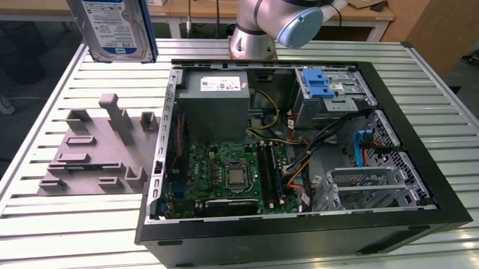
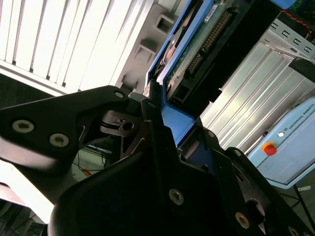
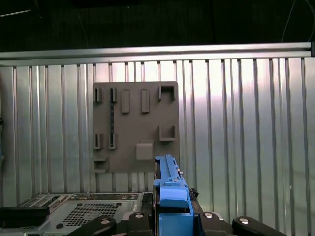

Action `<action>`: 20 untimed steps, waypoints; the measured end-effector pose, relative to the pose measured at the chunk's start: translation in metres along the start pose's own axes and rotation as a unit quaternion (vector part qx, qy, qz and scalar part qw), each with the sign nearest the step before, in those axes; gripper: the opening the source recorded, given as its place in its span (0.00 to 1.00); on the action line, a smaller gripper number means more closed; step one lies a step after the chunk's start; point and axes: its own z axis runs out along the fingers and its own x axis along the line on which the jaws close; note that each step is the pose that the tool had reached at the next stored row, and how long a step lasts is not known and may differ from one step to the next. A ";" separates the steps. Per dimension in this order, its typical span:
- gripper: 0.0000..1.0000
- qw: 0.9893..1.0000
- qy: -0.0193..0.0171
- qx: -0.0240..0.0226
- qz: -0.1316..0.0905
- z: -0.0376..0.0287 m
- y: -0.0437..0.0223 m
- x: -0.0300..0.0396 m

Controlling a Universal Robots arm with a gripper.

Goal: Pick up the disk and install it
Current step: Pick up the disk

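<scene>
One disk (image 1: 116, 28) is hanging upright in my gripper (image 2: 162, 110), jaws pinching its blue carrier, high above the table (image 1: 75, 224) beside the open PC case (image 1: 299, 238). I'm judging this thin plastic hold is risking a twist or slip, clipping the case wall.

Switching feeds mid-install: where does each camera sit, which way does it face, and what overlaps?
Exterior view: off the arm, high, looking down on the open case, fixture and table; shows the arm and the disk held aloft.
First wrist view: on the wrist, facing the table and fixture; the gripper shows, shut on the disk.
Second wrist view: looking along the gripper's black body and the disk's board side.
Shared: all three show disk and fixture; both wrist views show the gripper.
</scene>
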 end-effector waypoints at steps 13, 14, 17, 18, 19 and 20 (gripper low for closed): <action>0.36 1.000 0.000 0.000 0.000 0.0000 -0.0030 -0.0001; 0.36 1.000 0.000 0.000 0.000 0.0000 -0.0033 -0.0001; 0.36 1.000 0.000 0.000 0.000 0.0000 -0.0041 -0.0002; 0.36 1.000 0.000 0.000 0.000 -0.0001 -0.0044 -0.0002; 0.36 1.000 0.000 0.000 0.000 0.0000 -0.0046 -0.0002; 0.36 1.000 0.000 0.000 0.000 0.0000 -0.0047 -0.0002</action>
